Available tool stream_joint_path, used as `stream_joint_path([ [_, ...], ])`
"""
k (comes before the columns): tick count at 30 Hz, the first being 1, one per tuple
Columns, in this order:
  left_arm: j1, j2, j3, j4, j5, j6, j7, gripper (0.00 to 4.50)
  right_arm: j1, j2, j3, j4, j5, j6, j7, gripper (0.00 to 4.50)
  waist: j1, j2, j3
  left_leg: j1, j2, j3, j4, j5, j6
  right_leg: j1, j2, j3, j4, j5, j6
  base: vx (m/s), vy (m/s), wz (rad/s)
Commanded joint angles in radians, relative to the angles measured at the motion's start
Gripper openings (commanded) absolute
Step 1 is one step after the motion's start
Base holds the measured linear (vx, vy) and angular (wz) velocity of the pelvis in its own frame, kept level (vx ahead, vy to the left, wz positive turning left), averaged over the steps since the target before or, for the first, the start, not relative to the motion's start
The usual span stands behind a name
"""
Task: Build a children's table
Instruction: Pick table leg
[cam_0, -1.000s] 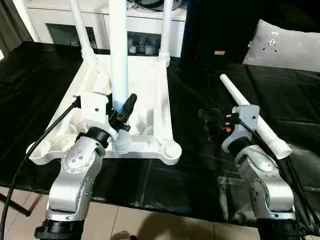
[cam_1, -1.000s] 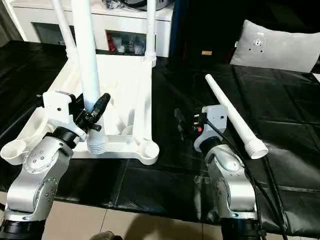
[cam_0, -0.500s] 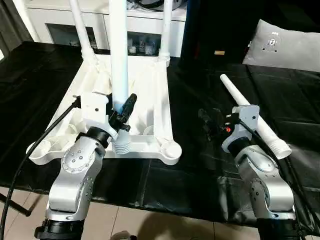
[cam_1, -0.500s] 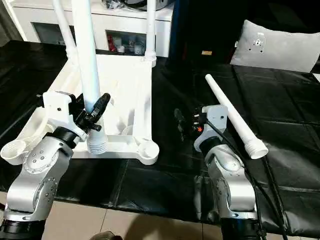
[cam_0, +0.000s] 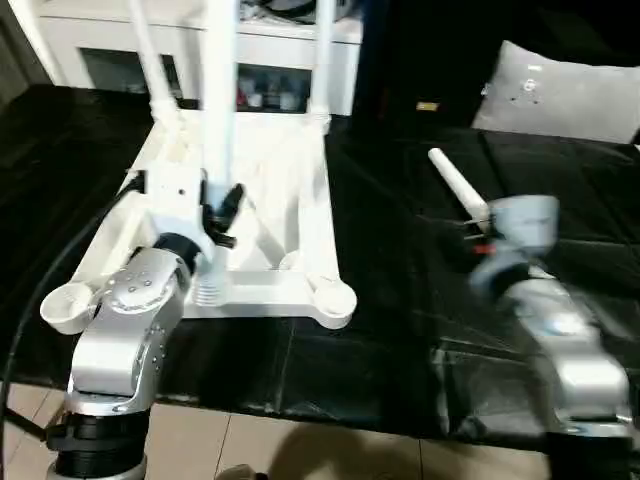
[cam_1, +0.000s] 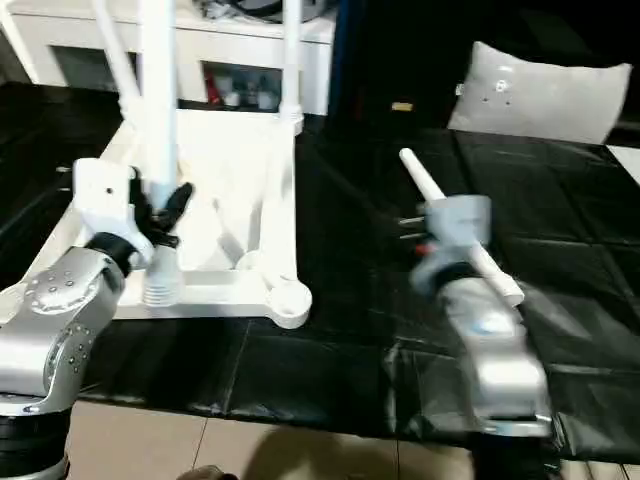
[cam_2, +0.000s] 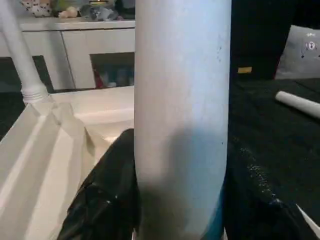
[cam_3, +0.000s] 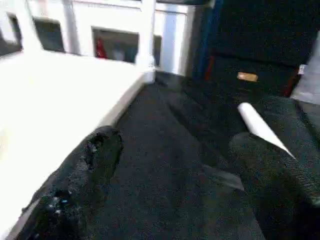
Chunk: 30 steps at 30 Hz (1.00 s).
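Head camera, left eye: the children's table top (cam_0: 285, 190) lies upside down on the black-covered tabletop (cam_0: 400, 330), ribbed underside up. Two legs (cam_0: 322, 60) stand in the far corner sockets. The left pincer (cam_0: 215, 210) grips a third leg (cam_0: 218, 120) upright, its ribbed end just above the near edge of the top, between the two near corner sockets (cam_0: 335, 300), both of which are empty. The fourth leg (cam_0: 455, 185) lies flat on the cloth, well apart from the top, partly hidden by the right arm.

Right eye: the same layout; the right pincer (cam_1: 412, 230) sits beside the lying leg, holding nothing.

Left wrist: the held leg (cam_2: 182, 115) rises between the dark fingers (cam_2: 105, 200), which press against it.

Right wrist: two black fingers (cam_3: 80, 170) stand wide apart over bare cloth, the tip of the loose leg (cam_3: 260, 125) ahead of them.

By this showing the build is about half done: two legs seated, the third still to be seated in a near socket, the fourth still to be picked up.
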Motion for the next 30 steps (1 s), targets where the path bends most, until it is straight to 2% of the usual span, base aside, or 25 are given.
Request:
stream_joint_path([
  [1,-0.050,-0.003,0.021,-0.026,-0.045,0.069,-0.001,1.88,-0.041,0.006,-0.018,-0.040,0.061,0.040,0.008,3.90,0.004,0.001,-0.059,0.022,0.066,-0.029,-0.078,-0.141,-0.008,0.034,-0.077,0.046,-0.072,-0.085,-0.177,0.000,0.000,0.00],
  [3,-0.112,-0.046,0.058,-0.014,-0.106,0.108,0.003,1.88,-0.078,0.010,-0.028,-0.027,0.095,0.069,0.034,3.90,0.006,0.005,-0.058,0.021,0.066,-0.028,-0.078,-0.145,-0.012,0.034,-0.079,0.047,-0.073,-0.085,-0.180,0.000,0.000,0.00],
  [4,-0.134,-0.067,0.075,-0.006,-0.129,0.113,0.005,1.88,-0.092,0.009,-0.030,-0.018,0.103,0.075,0.048,3.90,0.004,0.002,-0.059,0.021,0.066,-0.025,-0.077,-0.148,-0.015,0.036,-0.079,0.048,-0.072,-0.083,-0.187,0.000,0.000,0.00],
  [5,-0.162,-0.093,0.097,0.008,-0.158,0.120,0.014,1.88,-0.112,0.009,-0.034,0.001,0.108,0.080,0.059,3.90,0.012,0.004,-0.060,0.022,0.066,-0.026,-0.074,-0.136,-0.019,0.036,-0.080,0.047,-0.073,-0.065,-0.199,0.000,0.000,0.00],
  [7,-0.216,-0.125,0.129,0.049,-0.199,0.132,0.028,1.88,-0.159,0.012,-0.042,0.037,0.125,0.064,0.081,3.90,0.016,0.002,-0.061,0.020,0.064,-0.024,-0.074,-0.131,-0.018,0.038,-0.080,0.048,-0.072,-0.057,-0.202,0.000,0.000,0.00],
  [8,-0.281,-0.150,0.155,0.103,-0.249,0.147,0.028,1.88,-0.220,0.018,-0.055,0.072,0.165,0.048,0.116,3.90,0.017,0.005,-0.065,0.022,0.059,-0.023,-0.069,-0.126,-0.017,0.037,-0.080,0.047,-0.070,-0.044,-0.214,0.000,0.000,0.00],
  [9,-0.281,-0.150,0.155,0.103,-0.249,0.147,0.028,1.88,-0.220,0.018,-0.055,0.072,0.165,0.048,0.116,3.90,0.018,0.003,-0.065,0.019,0.060,-0.024,-0.070,-0.119,-0.012,0.041,-0.079,0.046,-0.071,-0.038,-0.212,0.000,0.000,0.00],
  [10,-0.345,-0.163,0.163,0.158,-0.277,0.148,0.017,1.88,-0.272,-0.001,-0.050,0.097,0.190,0.061,0.162,3.90,0.021,0.002,-0.064,0.016,0.062,-0.025,-0.070,-0.110,-0.009,0.043,-0.081,0.047,-0.069,-0.028,-0.209,0.000,0.000,0.00],
  [13,-0.410,-0.174,0.166,0.214,-0.287,0.118,-0.003,1.88,-0.314,-0.046,-0.042,0.122,0.233,0.141,0.215,3.90,0.023,0.000,-0.066,0.019,0.063,-0.024,-0.068,-0.082,0.010,0.044,-0.078,0.045,-0.067,0.006,-0.215,0.000,0.000,0.00],
  [17,-0.451,-0.195,0.169,0.254,-0.307,0.156,-0.033,1.88,-0.390,-0.027,-0.143,0.152,0.384,0.265,0.217,3.90,0.029,0.001,-0.070,0.017,0.065,-0.024,-0.065,-0.051,0.031,0.049,-0.084,0.046,-0.064,0.038,-0.241,0.000,0.000,0.00],
  [18,-0.456,-0.203,0.161,0.261,-0.321,0.153,-0.043,1.88,-0.406,-0.032,-0.154,0.154,0.416,0.273,0.245,3.90,0.030,0.004,-0.070,0.016,0.065,-0.023,-0.064,-0.049,0.035,0.049,-0.085,0.045,-0.064,0.048,-0.249,0.000,0.000,0.00],
  [19,-0.456,-0.203,0.161,0.261,-0.321,0.153,-0.043,1.88,-0.406,-0.032,-0.154,0.154,0.416,0.273,0.245,3.90,0.032,0.002,-0.071,0.016,0.065,-0.023,-0.064,-0.047,0.034,0.050,-0.086,0.044,-0.062,0.051,-0.253,0.000,0.000,0.00],
  [24,-0.470,-0.208,0.126,0.261,-0.352,0.155,-0.081,1.88,-0.397,-0.074,-0.116,0.148,0.412,0.246,0.334,3.90,0.043,0.002,-0.068,0.018,0.070,-0.022,-0.067,-0.070,0.021,0.048,-0.087,0.044,-0.067,0.005,-0.251,0.000,0.000,0.00],
  [25,-0.479,-0.202,0.107,0.271,-0.335,0.141,-0.090,1.88,-0.390,-0.099,-0.088,0.144,0.397,0.238,0.364,3.90,0.045,0.006,-0.067,0.019,0.070,-0.022,-0.067,-0.076,0.019,0.047,-0.088,0.044,-0.068,-0.004,-0.249,0.000,0.000,0.00],
  [26,-0.483,-0.197,0.080,0.276,-0.298,0.118,-0.090,1.88,-0.373,-0.134,-0.030,0.124,0.352,0.217,0.396,3.90,0.049,0.005,-0.068,0.021,0.071,-0.022,-0.067,-0.084,0.014,0.047,-0.088,0.044,-0.071,-0.018,-0.240,0.000,0.000,0.00],
  [27,-0.483,-0.197,0.078,0.276,-0.296,0.117,-0.089,1.88,-0.372,-0.136,-0.026,0.123,0.349,0.216,0.398,3.90,0.053,0.004,-0.067,0.019,0.073,-0.023,-0.069,-0.085,0.007,0.049,-0.087,0.045,-0.073,-0.023,-0.224,0.000,0.000,0.00],
  [28,-0.484,-0.197,0.075,0.277,-0.290,0.114,-0.088,1.88,-0.369,-0.141,-0.016,0.118,0.343,0.214,0.402,3.90,0.053,0.004,-0.067,0.020,0.073,-0.023,-0.069,-0.087,0.005,0.047,-0.088,0.046,-0.071,-0.022,-0.225,0.000,0.000,0.00],
  [29,-0.486,-0.208,0.065,0.279,-0.261,0.086,-0.068,1.88,-0.356,-0.145,0.015,0.090,0.337,0.221,0.408,3.90,0.052,0.003,-0.066,0.020,0.073,-0.024,-0.070,-0.094,0.002,0.047,-0.089,0.045,-0.073,-0.032,-0.224,0.000,0.000,0.00],
  [30,-0.488,-0.215,0.059,0.281,-0.243,0.068,-0.046,1.88,-0.350,-0.144,0.040,0.075,0.329,0.222,0.404,3.90,0.053,0.007,-0.065,0.018,0.074,-0.026,-0.071,-0.099,0.000,0.048,-0.090,0.046,-0.075,-0.032,-0.221,0.000,0.000,0.00],
])
